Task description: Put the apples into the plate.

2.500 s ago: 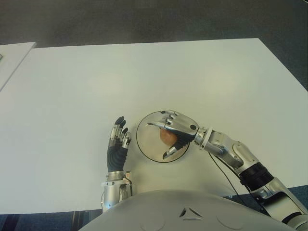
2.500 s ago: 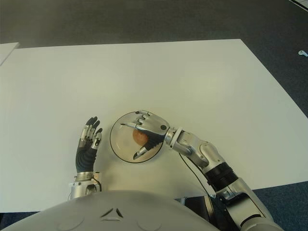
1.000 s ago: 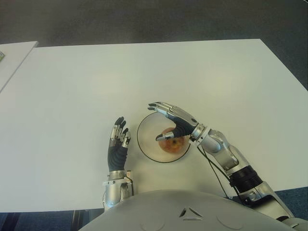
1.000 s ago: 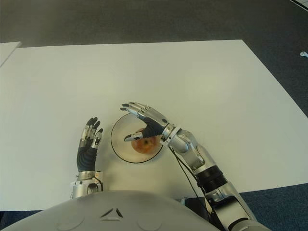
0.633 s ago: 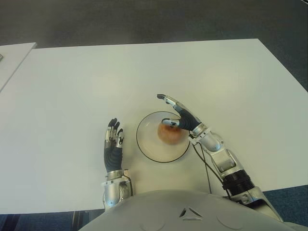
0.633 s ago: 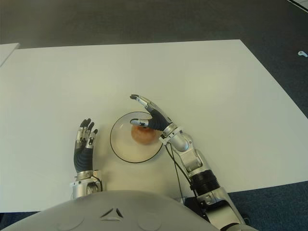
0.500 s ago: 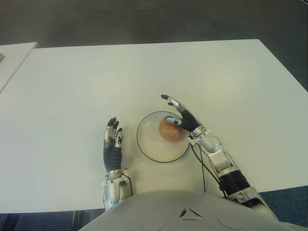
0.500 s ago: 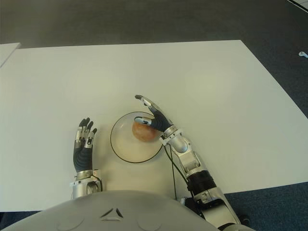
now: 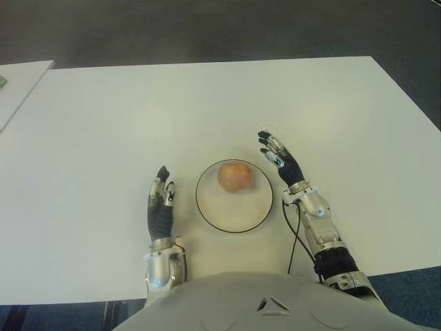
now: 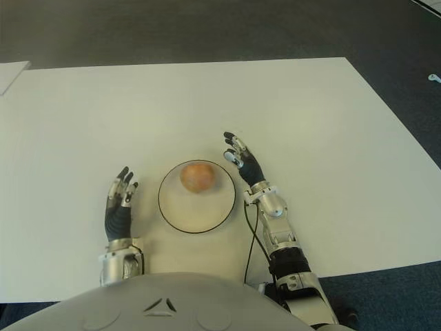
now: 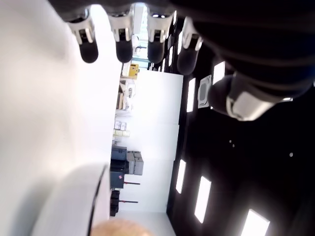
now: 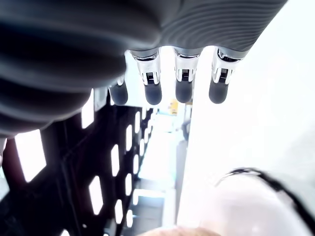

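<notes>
At the bottom edge of both wrist views, the round reddish-orange apple [image 11: 120,228] shows only as a cut-off sliver. The white round dark-rimmed plate [image 12: 256,173] is blurred there. A second white desk [image 9: 17,86] is cropped at upper left.

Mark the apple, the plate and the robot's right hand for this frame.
apple [image 9: 234,176], left eye view, middle of its top surface.
plate [image 9: 222,215], left eye view, bare near part of its inside.
right hand [image 10: 247,164], right eye view, the palm, fingers straight and holding nothing, just right of the plate.
</notes>
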Controlling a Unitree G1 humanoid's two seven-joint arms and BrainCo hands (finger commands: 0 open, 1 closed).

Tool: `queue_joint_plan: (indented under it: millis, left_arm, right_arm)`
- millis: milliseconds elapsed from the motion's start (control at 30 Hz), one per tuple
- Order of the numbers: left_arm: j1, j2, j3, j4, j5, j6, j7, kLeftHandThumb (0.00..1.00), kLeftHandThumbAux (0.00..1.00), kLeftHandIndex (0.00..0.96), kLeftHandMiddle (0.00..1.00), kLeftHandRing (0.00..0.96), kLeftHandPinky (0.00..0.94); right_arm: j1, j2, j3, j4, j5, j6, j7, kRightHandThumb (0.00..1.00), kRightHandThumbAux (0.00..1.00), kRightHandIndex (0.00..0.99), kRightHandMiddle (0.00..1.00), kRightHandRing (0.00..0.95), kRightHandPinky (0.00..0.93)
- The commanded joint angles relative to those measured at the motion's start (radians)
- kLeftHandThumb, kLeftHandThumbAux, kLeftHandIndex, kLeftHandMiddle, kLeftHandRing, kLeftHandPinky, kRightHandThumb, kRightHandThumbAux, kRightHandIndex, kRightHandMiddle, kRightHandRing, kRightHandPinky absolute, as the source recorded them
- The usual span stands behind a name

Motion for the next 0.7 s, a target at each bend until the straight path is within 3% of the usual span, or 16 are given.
queue_joint_plan:
  millis: [33, 200, 700]
  left_arm:
    - [-0.034, -0.038, 0.018, 0.036, 0.025, 0.020, 0.019, 0.164, 0.440, 0.193, 0.061, 0.011, 0.024]
    - [-0.032, -0.041, 0.021, 0.062, 0.110, 0.009, 0.064, 0.147, 0.455, 0.155, 0.053, 0.008, 0.024]
    - [-0.019, -0.007, 0.055, 0.079, 0.131, 0.023, 0.059, 0.157, 0.498, 0.071, 0.016, 0.000, 0.001]
  right_arm:
    - [-0.006, 0.015, -0.032, 0.040, 0.038, -0.002, 0.024, 0.076, 0.337, 0.000, 0.000, 0.000, 0.000]
    - [-0.011, 0.026, -0.053, 0.071, 0.042, -0.019, 0.031, 0.084, 0.356, 0.000, 0.000, 0.000, 0.000]
    - [0.043, 0.070, -0.068, 0.087, 0.028, -0.062, 0.019, 0.050, 0.362, 0.014, 0.009, 0.000, 0.000]
